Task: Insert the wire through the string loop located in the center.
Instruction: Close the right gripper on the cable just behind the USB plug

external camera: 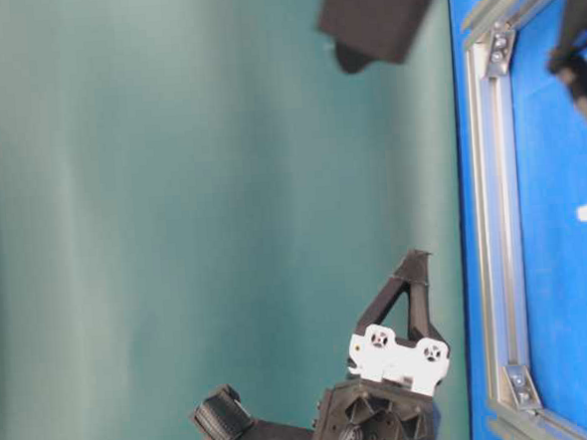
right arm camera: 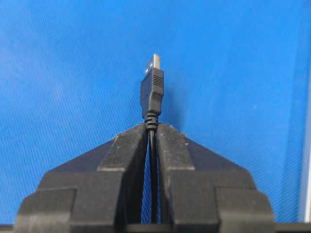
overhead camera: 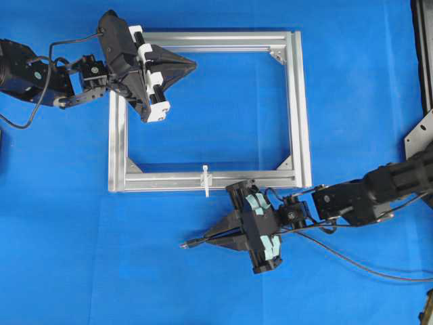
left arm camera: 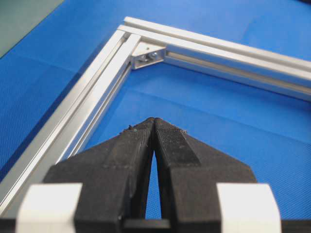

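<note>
A: Looking down from overhead: blue cloth over the whole bench point(overhead camera: 61, 237), faintly creased, with a silver frame point(overhead camera: 303, 115) lying flat in the upper middle of the picture.

B: Seen from table level too, turned on its side: blue bench point(external camera: 559, 164) down the right edge, a plain teal-green backdrop point(external camera: 153, 209) filling the rest.

A: Noting the string loop point(overhead camera: 206, 180), small and white, sitting on the frame's lower rail near its middle, ends sticking out above and below the rail.

B: Down at lower centre of the overhead picture, right claw point(overhead camera: 205, 237) clamped on the wire point(overhead camera: 352, 261), just below the frame and a little right of the loop. Plug end poking out leftward past the tips, apart from the loop.

A: Confirmed in the right wrist picture: right claw point(right arm camera: 152, 127) pinching the wire point(right arm camera: 152, 92) just behind the plug, metallic tip pointing up the frame over bare blue cloth point(right arm camera: 58, 63).

B: Trailing from there to the right edge of the overhead picture, thin and black across the cloth.

A: Left claw point(overhead camera: 191, 65) at upper left, over the frame's inner top corner, tips pressed together, holding nothing.

B: Same in the left wrist picture: left claw point(left arm camera: 154, 120) closed, frame corner point(left arm camera: 146, 54) and its bracket ahead.
</note>
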{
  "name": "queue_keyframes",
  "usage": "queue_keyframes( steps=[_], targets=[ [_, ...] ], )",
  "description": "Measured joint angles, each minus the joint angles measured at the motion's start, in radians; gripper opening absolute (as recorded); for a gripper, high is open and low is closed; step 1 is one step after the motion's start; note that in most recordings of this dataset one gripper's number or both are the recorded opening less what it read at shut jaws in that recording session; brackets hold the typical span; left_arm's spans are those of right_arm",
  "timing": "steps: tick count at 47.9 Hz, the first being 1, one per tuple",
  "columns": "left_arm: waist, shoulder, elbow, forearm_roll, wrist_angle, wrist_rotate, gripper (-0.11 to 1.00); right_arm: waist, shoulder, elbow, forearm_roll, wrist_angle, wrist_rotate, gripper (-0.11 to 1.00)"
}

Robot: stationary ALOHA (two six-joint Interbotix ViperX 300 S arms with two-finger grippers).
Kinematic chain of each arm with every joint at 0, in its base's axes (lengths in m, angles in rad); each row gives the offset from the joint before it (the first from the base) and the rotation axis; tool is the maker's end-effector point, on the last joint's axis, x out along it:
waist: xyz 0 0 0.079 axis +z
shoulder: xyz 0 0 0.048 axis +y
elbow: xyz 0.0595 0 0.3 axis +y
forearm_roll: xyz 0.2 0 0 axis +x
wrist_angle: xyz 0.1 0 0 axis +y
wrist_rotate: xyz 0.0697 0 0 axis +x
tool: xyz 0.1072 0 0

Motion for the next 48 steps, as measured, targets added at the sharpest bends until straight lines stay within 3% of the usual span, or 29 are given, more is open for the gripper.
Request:
queue_keyframes(
  steps=[26, 48],
  targets=[
    [-0.002, 0.002, 0.0, 0.0, 0.0, 0.0, 0.0, -0.002, -0.247, 0.002, 0.0, 0.224, -0.009, -0.01],
    [0.0, -0.009, 0.0, 0.0, 0.0, 0.0, 0.0, -0.002, -0.273, 0.003, 0.0, 0.245, -0.009, -0.01]
  ],
)
